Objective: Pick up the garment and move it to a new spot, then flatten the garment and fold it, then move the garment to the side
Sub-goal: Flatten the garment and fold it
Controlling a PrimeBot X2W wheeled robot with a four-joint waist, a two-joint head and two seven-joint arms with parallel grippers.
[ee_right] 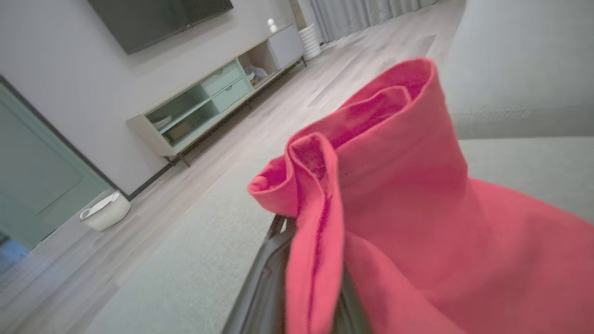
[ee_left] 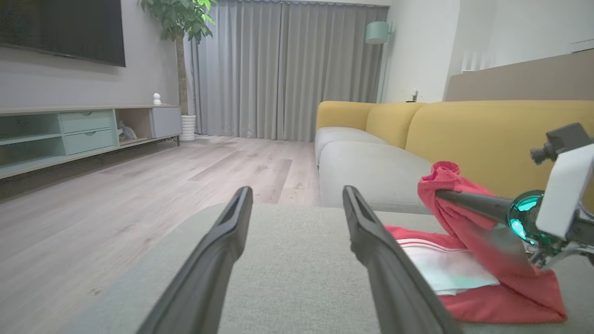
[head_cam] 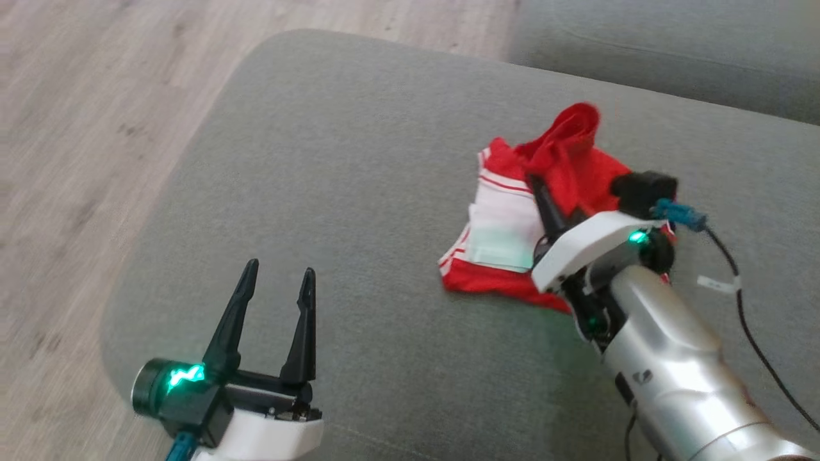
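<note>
The garment (head_cam: 512, 218) is red with white stripes and a white panel, and it lies bunched on the grey ottoman cushion (head_cam: 359, 192). My right gripper (head_cam: 537, 186) is shut on a fold of its red cloth, lifting that fold above the rest. From the right wrist the red cloth (ee_right: 394, 208) drapes over my fingers (ee_right: 264, 287) and hides their tips. The left wrist view has the garment (ee_left: 468, 273) at the right, with the right gripper (ee_left: 445, 195) pinching its raised peak. Well left of the garment, my left gripper (head_cam: 278, 276) hovers open over bare cushion.
Wooden floor (head_cam: 83, 128) runs beyond the cushion's left and far edges. A grey sofa seat (head_cam: 672, 45) lies behind at the upper right, with a yellow backrest (ee_left: 487, 134). A TV cabinet (ee_left: 83, 134), a plant (ee_left: 178, 28) and a white basket (ee_right: 104, 211) stand further off.
</note>
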